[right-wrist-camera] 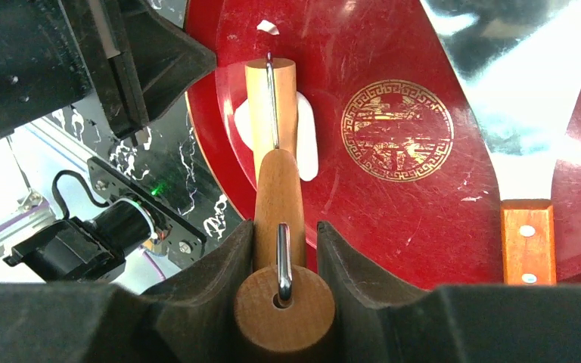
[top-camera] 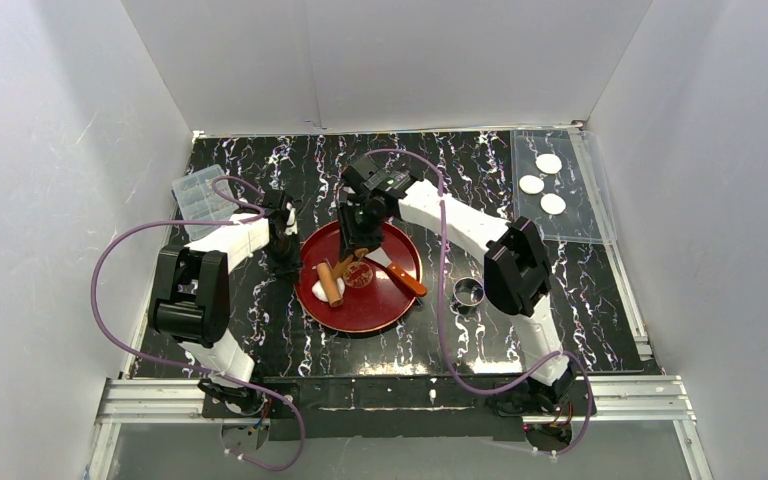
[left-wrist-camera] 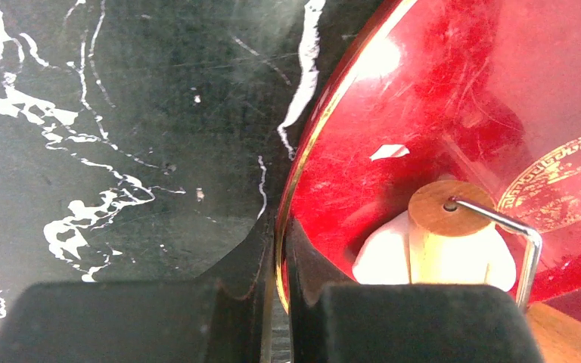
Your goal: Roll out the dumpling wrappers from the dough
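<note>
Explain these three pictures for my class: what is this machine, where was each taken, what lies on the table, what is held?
Two white-and-black robot arms are bolted to a black marbled table. One picture looks down from above; the others come from cameras on each wrist. The left gripper is clamped on the rim of a round red tray. The right gripper holds the handle of a small wooden roller, which rests on a white dough lump. A wood-handled metal scraper lies on the tray too. Nearby stand a small metal ring and, on a clear sheet, three round white discs.
</note>
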`<state>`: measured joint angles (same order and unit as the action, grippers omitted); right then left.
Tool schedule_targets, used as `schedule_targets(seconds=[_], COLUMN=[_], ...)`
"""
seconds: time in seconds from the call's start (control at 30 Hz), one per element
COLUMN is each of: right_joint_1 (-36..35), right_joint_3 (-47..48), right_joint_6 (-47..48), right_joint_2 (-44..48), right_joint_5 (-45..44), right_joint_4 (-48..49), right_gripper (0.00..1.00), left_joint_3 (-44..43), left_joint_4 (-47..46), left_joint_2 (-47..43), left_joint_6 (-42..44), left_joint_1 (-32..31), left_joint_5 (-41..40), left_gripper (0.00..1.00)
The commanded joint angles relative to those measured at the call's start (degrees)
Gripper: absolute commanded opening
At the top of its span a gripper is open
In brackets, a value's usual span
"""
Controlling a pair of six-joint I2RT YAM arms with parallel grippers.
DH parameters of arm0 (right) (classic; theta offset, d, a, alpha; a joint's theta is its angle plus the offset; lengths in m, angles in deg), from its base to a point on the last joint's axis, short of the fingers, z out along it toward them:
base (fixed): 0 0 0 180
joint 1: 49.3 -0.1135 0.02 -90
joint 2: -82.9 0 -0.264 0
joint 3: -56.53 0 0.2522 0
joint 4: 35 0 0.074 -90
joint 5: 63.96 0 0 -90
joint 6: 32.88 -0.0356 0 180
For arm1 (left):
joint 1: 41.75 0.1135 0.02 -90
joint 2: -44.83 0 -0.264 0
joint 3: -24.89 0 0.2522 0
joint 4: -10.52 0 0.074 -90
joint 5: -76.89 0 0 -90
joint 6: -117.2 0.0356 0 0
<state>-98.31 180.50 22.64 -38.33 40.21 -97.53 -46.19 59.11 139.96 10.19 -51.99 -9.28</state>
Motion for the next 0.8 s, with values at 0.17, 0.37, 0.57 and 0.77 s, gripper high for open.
schedule_targets(seconds=[0.17, 0.37, 0.57, 0.77], right_joint_1=[-0.5, 2.2, 1.8, 0.3], right_joint_3=[-5.5, -16.2, -15.2, -6.8], right_joint_6=[4.2, 3.9, 2.7, 1.5], right_joint_2=[-0.3, 4.0, 3.0, -0.8], right_joint_5=[-8.0, -8.6, -7.5, -2.6], right_joint_4=[-6.0, -2.1, -1.7, -1.6], right_gripper=[0.01, 0.01, 0.01, 0.01], left_joint_3=[0.5, 0.3, 0.4, 0.4], left_joint_4=[1.2, 1.3, 1.3, 1.3], left_joint_2=[-4.2, -3.8, -3.9, -3.9], left_joint_6=[1.5, 1.5, 1.4, 1.5], left_joint_1=[0.2, 0.2, 0.2, 0.1], left_joint_5=[-3.8, -3.8, -3.8, -3.8], left_gripper=[0.0, 0.0, 0.0, 0.0])
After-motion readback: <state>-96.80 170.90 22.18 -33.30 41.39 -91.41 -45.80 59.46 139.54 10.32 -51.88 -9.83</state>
